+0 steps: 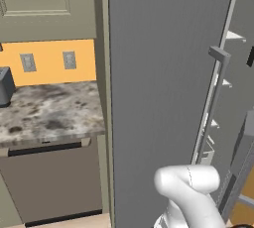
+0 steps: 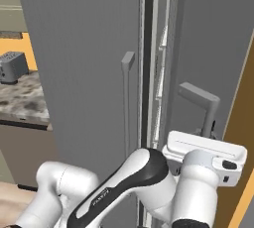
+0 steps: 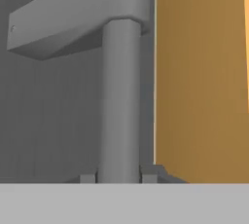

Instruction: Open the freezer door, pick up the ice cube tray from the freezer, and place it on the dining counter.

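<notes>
The gripper (image 3: pixel 119 178), at the bottom centre of the hand view, clamps the handle (image 3: pixel 119 101) to pull the freezer door (image 2: pixel 208 48) open.

You have the freezer door (image 2: pixel 89 63) dead ahead, its handle (image 2: pixel 127 98) on its left edge. Left of the freezer door sits the counter (image 1: pixel 49 110), with a toaster (image 2: pixel 12 67) on it. Left of the freezer door, 1 more handle (image 2: pixel 201 98) stands.
</notes>
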You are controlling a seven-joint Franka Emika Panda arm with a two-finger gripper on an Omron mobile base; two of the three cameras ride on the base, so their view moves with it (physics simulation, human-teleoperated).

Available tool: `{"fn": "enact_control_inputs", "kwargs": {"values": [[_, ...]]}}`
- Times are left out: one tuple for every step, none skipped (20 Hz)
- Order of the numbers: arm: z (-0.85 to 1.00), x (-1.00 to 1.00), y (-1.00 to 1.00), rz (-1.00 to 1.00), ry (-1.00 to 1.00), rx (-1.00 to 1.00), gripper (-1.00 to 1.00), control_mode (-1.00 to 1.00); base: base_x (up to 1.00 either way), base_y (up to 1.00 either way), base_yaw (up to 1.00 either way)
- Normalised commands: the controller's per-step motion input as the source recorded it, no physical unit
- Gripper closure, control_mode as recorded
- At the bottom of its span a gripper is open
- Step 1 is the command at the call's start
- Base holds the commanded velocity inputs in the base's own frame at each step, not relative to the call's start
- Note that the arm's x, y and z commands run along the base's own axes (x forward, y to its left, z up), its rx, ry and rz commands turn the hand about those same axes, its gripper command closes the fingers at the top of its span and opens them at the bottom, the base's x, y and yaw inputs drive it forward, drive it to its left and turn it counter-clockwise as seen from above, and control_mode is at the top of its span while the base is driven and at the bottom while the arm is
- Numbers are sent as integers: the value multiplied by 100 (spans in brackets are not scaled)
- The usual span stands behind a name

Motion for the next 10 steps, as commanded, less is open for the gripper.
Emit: {"fn": "enact_control_inputs", "kwargs": {"values": [[0, -5, -24, 0, 0, 0, 100, -100, 0, 0, 0], [0, -4, -24, 0, 0, 0, 100, -100, 0, 0, 0], [0, -1, -20, 0, 0, 0, 100, -100, 0, 0, 0], [0, 0, -15, 0, 0, 0, 100, -100, 0, 0, 0], [0, 0, -9, 0, 0, 0, 100, -100, 0, 0, 0], [0, 0, 0, 0, 0, 0, 100, -100, 0, 0, 0], [0, 0, 0, 0, 0, 0, 100, -100, 0, 0, 0], [0, 0, -2, 0, 0, 0, 100, -100, 0, 0, 0], [0, 0, -9, 0, 0, 0, 100, -100, 0, 0, 0], [0, 0, -9, 0, 0, 0, 100, -100, 0, 0, 0]]}}
